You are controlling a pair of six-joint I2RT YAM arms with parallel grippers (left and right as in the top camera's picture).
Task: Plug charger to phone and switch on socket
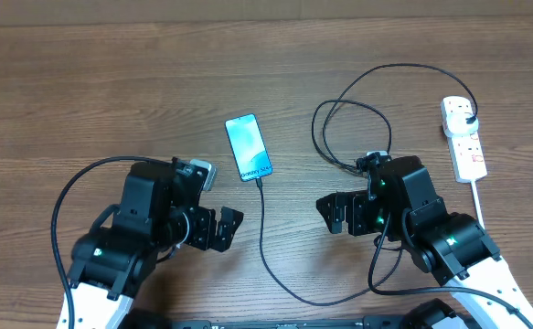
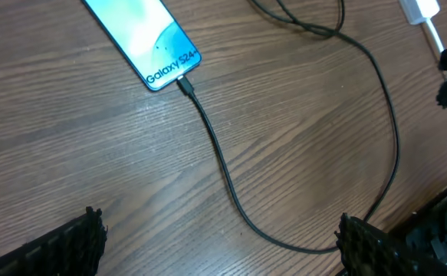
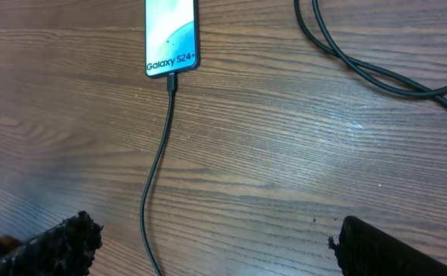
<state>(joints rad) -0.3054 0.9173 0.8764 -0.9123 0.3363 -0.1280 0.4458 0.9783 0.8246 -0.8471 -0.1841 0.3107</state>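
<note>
On wood-grain table (image 1: 83, 91), charger (image 1: 262, 233) in slim phone (image 1: 249, 146); left end effector (image 1: 224, 229), right end effector (image 1: 331, 216) gape empty.

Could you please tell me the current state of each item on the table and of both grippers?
Phone: flat on the table, screen lit, cable plugged into its bottom end.
Charger cable: connector in the phone, other end plugged into the power strip.
Power strip: plug inserted; switch position too small to tell.
Left gripper: open, empty.
Right gripper: open, empty.
</note>
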